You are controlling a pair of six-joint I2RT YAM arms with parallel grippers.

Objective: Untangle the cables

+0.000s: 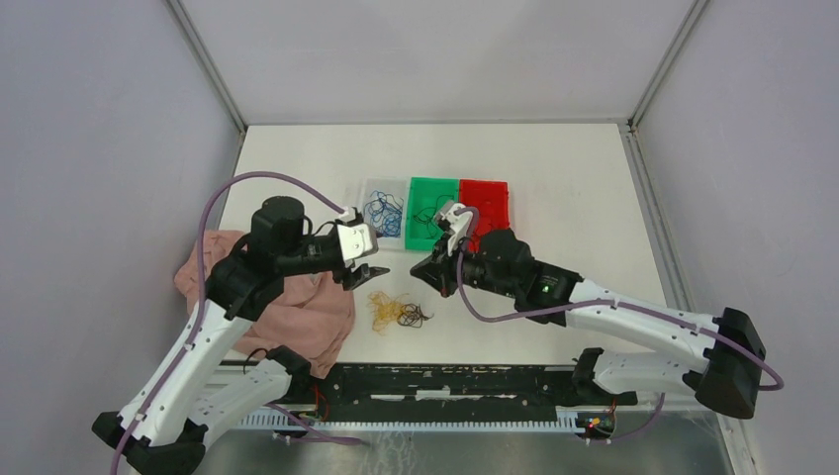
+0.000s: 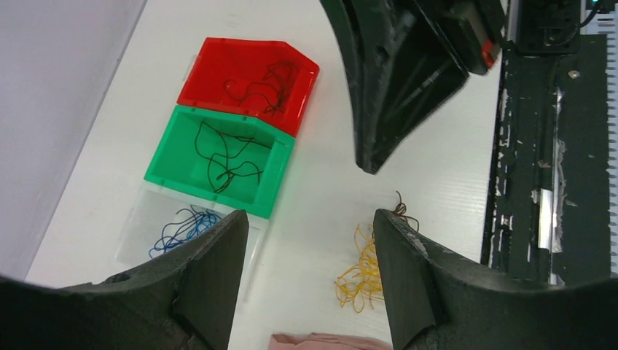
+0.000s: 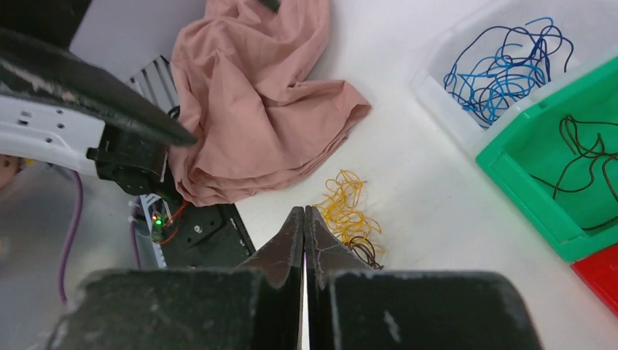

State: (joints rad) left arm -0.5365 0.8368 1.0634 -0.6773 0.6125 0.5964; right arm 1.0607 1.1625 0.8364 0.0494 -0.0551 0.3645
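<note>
tangle of cables lies loose on the counter, near the arms, just beside a pink cloth. it is mostly yellow loops, with a few dark brown strands caught at one edge. blue wires sit in the clear bin. dark wires lie in the green bin and the red bin.

left fingers are spread wide and empty, above the counter between bins and tangle. right fingers are pressed together with nothing seen between them, tips over the counter between the green bin and the tangle.

handling, as judged: the wires look thin, very light, limp but a little springy. one pulled strand would likely drag the whole clump, and a lone wire may slip a pinch. best hold seems to be the dark strand where it pokes out at the clump's edge, with the other fingers pinning the yellow mass.
</note>
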